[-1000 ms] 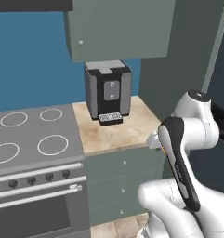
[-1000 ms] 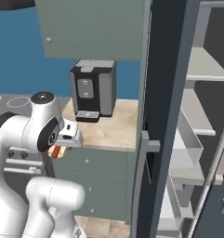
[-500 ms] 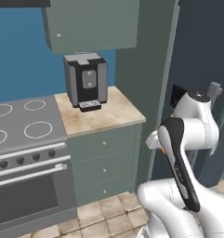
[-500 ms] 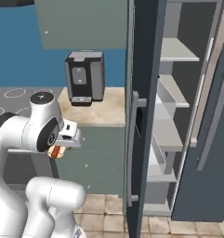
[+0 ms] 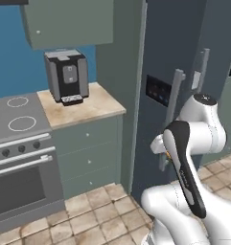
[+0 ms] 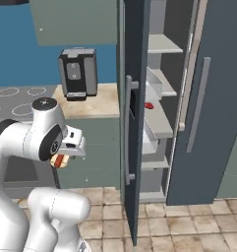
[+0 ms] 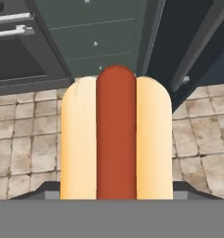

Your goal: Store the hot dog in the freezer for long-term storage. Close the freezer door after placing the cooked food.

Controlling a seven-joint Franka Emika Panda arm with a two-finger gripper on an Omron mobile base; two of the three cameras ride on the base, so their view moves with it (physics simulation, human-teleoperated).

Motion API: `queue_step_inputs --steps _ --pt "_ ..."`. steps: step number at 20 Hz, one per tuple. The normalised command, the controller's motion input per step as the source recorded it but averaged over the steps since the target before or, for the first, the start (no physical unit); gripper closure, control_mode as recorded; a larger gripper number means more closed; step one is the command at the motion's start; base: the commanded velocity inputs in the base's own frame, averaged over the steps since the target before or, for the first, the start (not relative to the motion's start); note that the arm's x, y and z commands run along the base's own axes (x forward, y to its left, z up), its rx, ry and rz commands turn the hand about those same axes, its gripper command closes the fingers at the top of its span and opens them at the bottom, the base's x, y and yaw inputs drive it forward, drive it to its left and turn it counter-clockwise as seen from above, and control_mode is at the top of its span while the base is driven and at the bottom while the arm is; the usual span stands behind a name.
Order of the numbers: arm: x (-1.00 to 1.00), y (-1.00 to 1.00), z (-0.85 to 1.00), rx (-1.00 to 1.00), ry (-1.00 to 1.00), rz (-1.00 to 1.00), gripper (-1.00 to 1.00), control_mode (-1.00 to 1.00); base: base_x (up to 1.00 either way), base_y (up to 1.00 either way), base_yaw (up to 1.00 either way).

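The hot dog [image 7: 115, 144], a red sausage in a tan bun, stands up between my fingers in the hand view, above the tiled floor. From the right base it is a small orange-red bit [image 6: 57, 161] under my gripper [image 6: 62, 157], which is shut on it and held low, near my own body. The freezer door [image 6: 134, 123] with its black panel [image 5: 159, 91] and bar handle [image 5: 171, 117] stands open, edge-on to the right of the gripper. Behind it are the freezer's pale shelves [image 6: 157, 120], with a small red item [image 6: 148, 105] on one.
The plain second door [image 6: 208, 98] stands to the right of the shelves. A black coffee machine [image 5: 66, 76] sits on the beige counter [image 5: 88, 107], with the stove [image 5: 16, 124] and oven on the left. Grey-green drawers [image 7: 99, 37] lie ahead of the hand.
The base has moved, so the whole scene has shifted: the counter and coffee machine slid left and the open freezer slid left too. The hot dog stays in my shut gripper.
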Motion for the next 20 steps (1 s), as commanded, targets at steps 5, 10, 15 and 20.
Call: queue_step_inputs --steps 5,10,15,20 --pt "0.00 0.00 0.00 0.00 0.00 0.00 1.00 1.00 -0.40 -0.35 -0.13" --pt "0.00 0.00 0.00 0.00 0.00 0.00 1.00 1.00 0.00 -0.73 0.01" --pt "0.00 0.00 0.00 0.00 0.00 0.00 1.00 1.00 0.00 -0.95 0.11" --pt "0.00 0.00 0.00 0.00 0.00 0.00 1.00 1.00 0.05 -0.91 0.18"
